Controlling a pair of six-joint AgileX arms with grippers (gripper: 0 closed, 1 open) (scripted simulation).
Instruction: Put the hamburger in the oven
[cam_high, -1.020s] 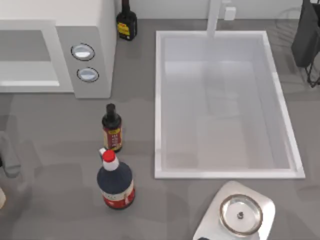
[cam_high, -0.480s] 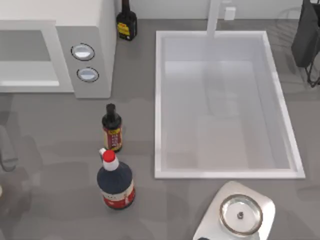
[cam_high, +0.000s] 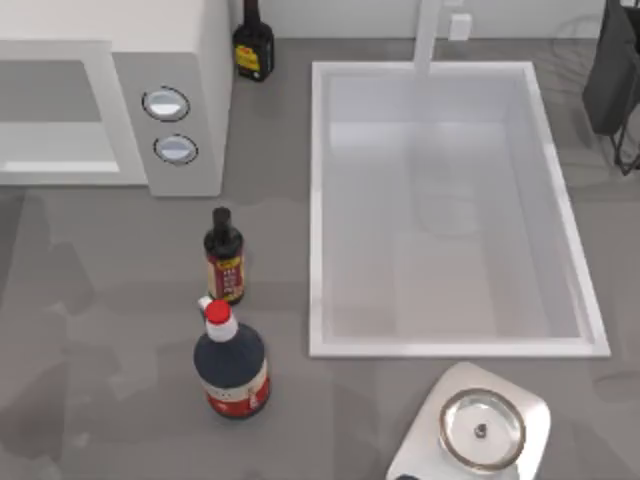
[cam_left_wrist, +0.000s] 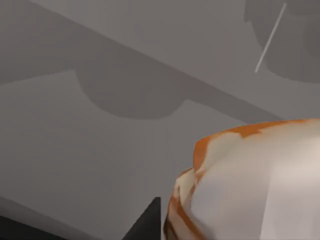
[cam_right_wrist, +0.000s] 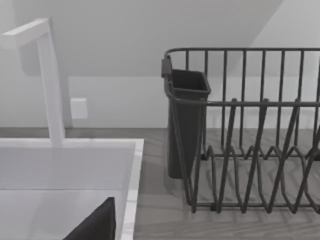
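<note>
The hamburger (cam_left_wrist: 250, 185), a pale bun with orange-red streaks, looms close in the left wrist view above grey counter. One dark finger (cam_left_wrist: 147, 224) of my left gripper (cam_left_wrist: 210, 227) presses against its side, and the gripper is shut on it. The oven (cam_high: 170, 60), a white box with a grey panel and two silver knobs (cam_high: 166, 104), stands at the top view's back left, its wide cavity (cam_high: 50, 110) facing the counter. My right arm is parked, its wrist camera looking over the sink's corner.
Two dark bottles (cam_high: 224, 256) (cam_high: 231, 362) stand mid-counter and a third (cam_high: 253, 45) stands beside the oven. The white sink (cam_high: 318, 200) with its faucet (cam_high: 428, 35) lies right of them. A dish rack (cam_right_wrist: 250, 135) and a silver-dished stand (cam_high: 482, 428) occupy the right side.
My left gripper has slid off the top view's left edge. The pale hamburger seen at that edge went with it.
</note>
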